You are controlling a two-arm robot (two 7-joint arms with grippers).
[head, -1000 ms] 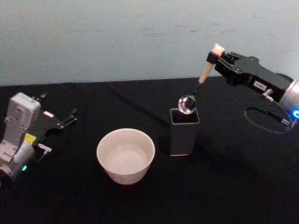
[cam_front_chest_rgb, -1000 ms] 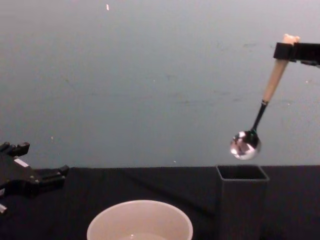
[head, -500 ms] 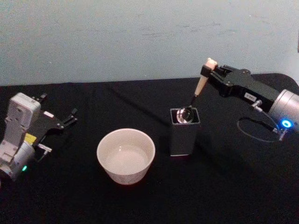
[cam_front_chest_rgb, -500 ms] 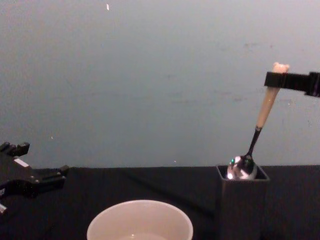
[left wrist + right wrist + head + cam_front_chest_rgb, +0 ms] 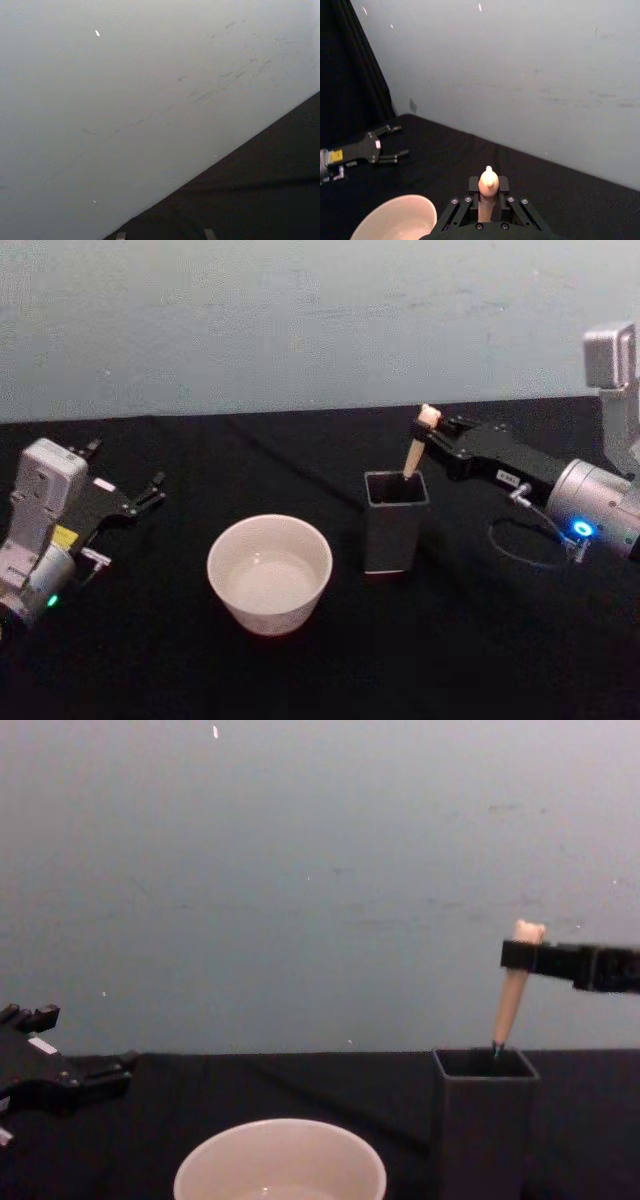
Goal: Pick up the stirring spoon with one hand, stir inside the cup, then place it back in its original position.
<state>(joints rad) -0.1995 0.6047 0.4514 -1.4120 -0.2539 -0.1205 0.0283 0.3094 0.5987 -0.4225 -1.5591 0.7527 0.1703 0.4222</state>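
Our right gripper reaches in from the right, held level, its fingers clamped on the spoon just under the knob. The spoon leans in the holder, right of the cup. From the chest we see the dark stem entering the holder's mouth; from the head, just the handle above the rim. Our left gripper sits idle at far left, fingers apart.
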